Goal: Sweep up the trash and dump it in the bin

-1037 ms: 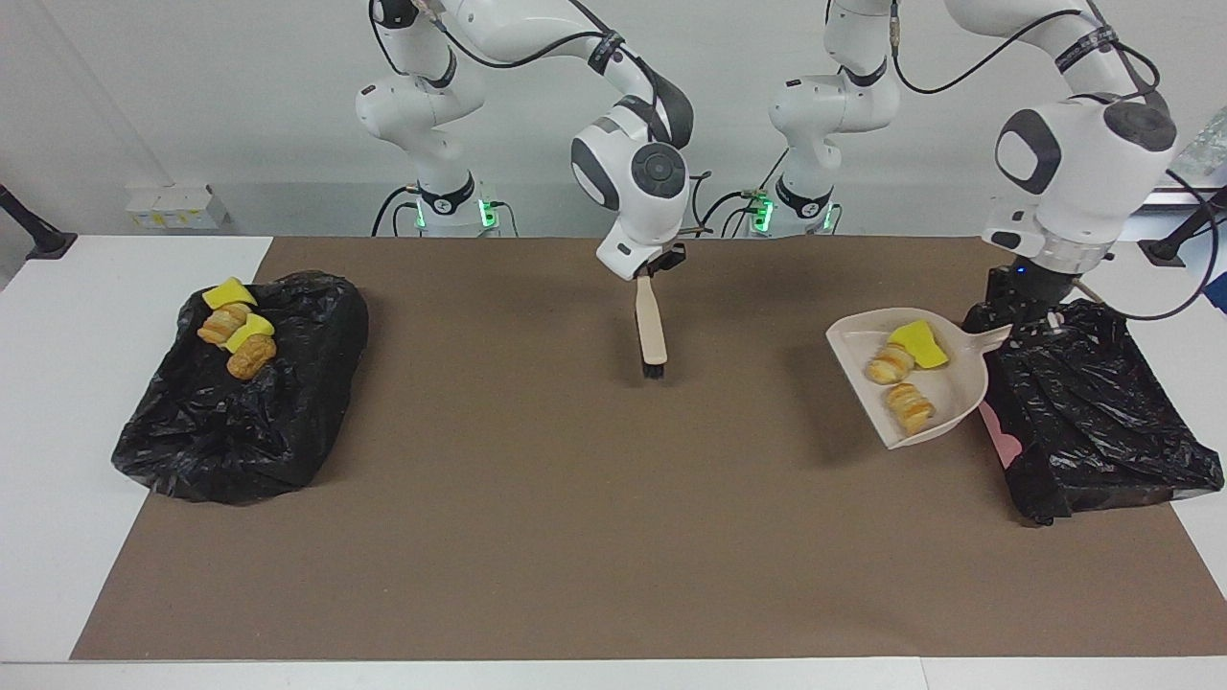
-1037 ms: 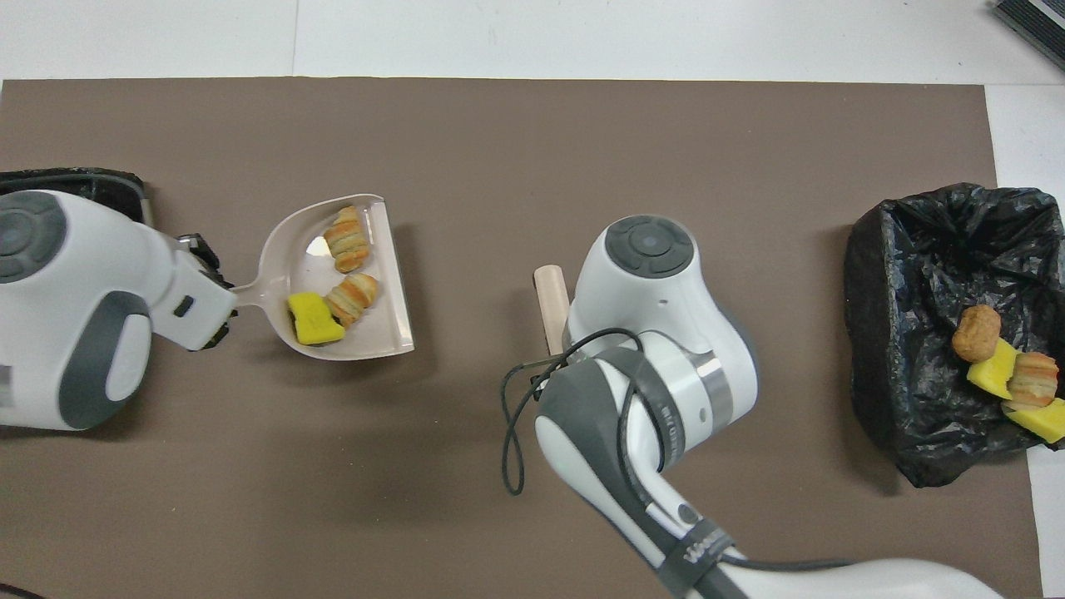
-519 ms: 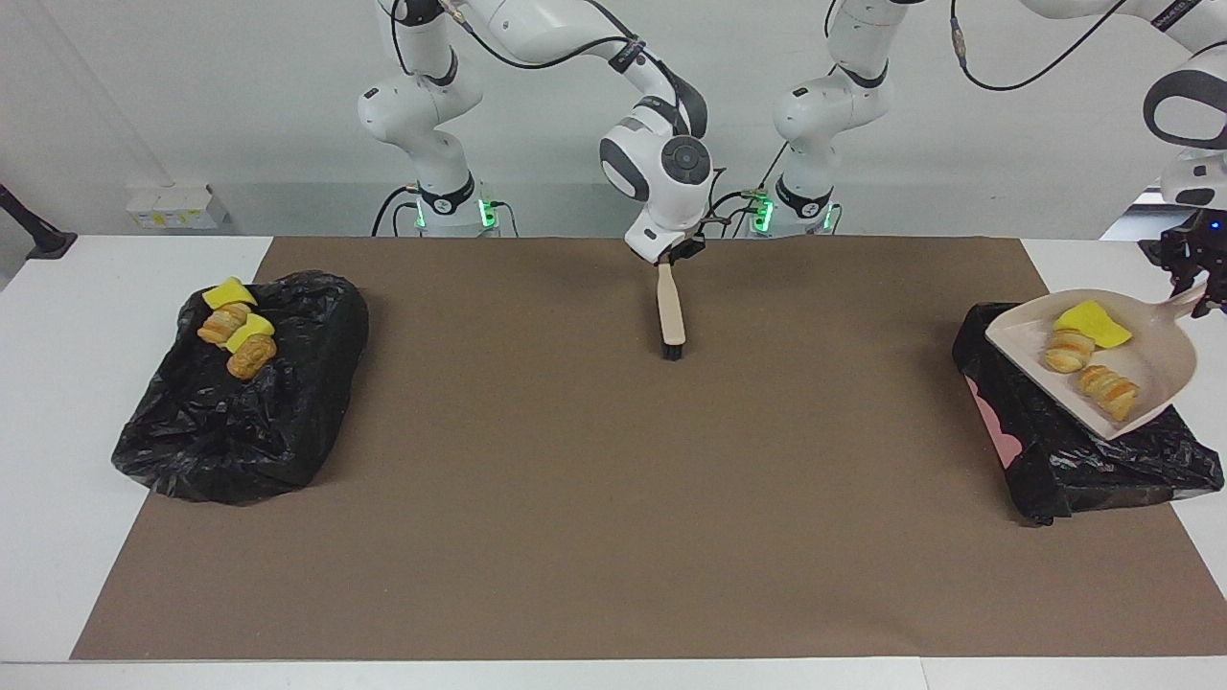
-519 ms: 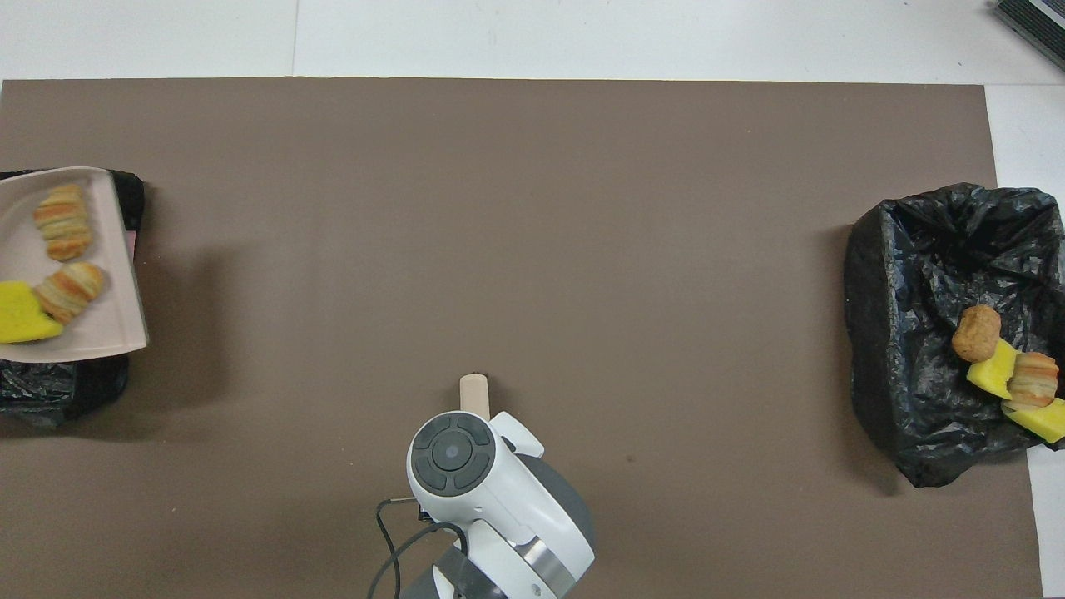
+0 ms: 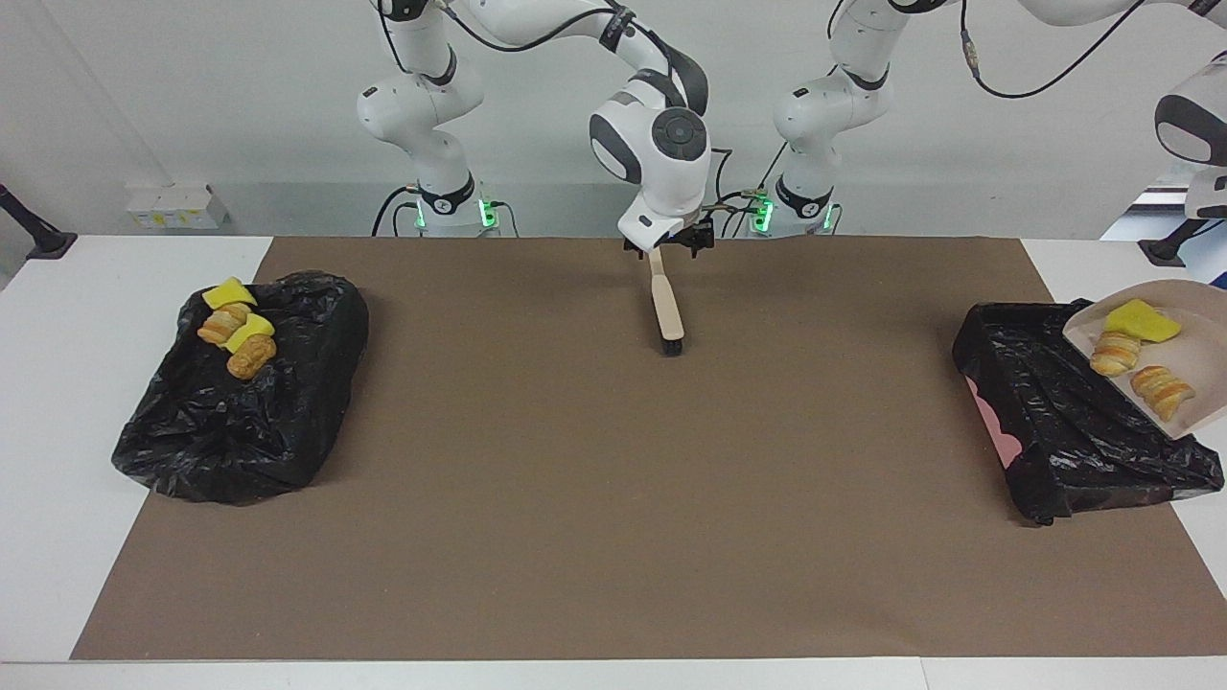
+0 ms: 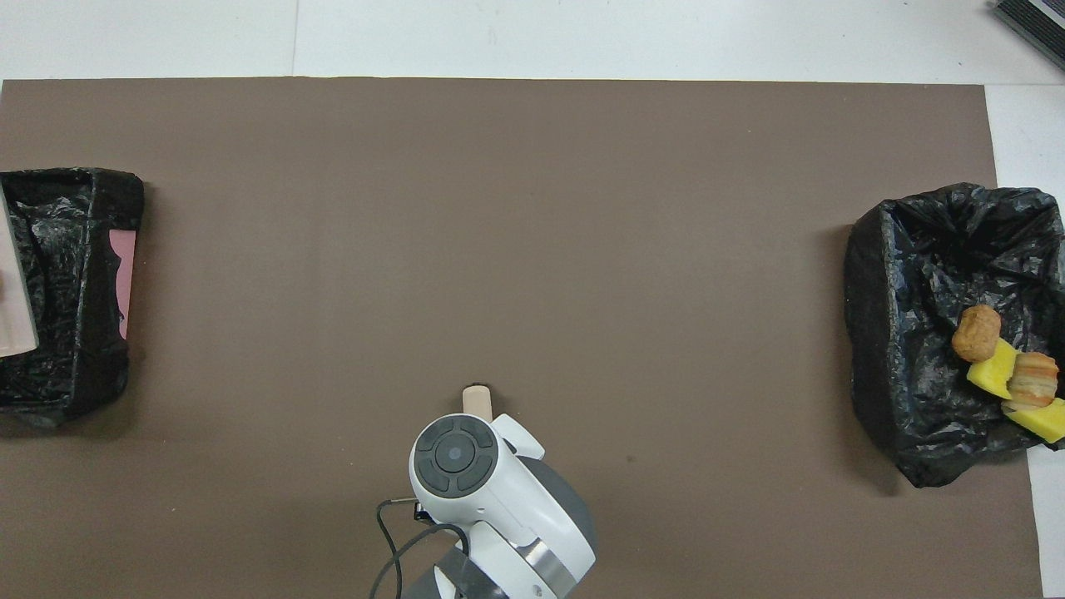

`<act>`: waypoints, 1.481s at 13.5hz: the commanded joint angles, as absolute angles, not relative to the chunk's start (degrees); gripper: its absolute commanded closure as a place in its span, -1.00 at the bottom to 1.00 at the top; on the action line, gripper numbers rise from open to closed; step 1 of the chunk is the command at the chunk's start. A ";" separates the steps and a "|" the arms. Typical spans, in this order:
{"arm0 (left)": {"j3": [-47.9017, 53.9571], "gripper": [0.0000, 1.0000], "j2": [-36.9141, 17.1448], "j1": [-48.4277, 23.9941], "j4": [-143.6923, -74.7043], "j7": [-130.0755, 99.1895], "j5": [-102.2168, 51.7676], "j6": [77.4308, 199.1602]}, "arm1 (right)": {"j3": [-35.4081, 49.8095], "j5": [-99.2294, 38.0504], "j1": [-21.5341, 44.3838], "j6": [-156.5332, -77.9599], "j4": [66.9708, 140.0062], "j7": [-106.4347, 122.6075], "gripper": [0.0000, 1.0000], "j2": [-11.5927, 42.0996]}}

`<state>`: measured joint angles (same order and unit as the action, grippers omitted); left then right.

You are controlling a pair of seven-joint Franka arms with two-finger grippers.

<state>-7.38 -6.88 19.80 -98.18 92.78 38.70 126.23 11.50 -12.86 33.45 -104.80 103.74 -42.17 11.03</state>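
While right jaws gape above brush (image 5: 666,307), bristles away from robots, left jaws clenched

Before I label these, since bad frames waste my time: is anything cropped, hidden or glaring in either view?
Facing view: the dustpan is cut by the frame edge, and the black bin liner under it shows small glints. Overhead view: only a sliver of the dustpan shows at the edge, and the right arm hides all of the brush but its tip.
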 commanded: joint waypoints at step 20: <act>-6.59 1.00 -0.87 -6.13 -101.16 45.32 19.88 101.34 | 2.57 3.26 -0.79 -91.58 89.39 -2.65 -1.00 3.16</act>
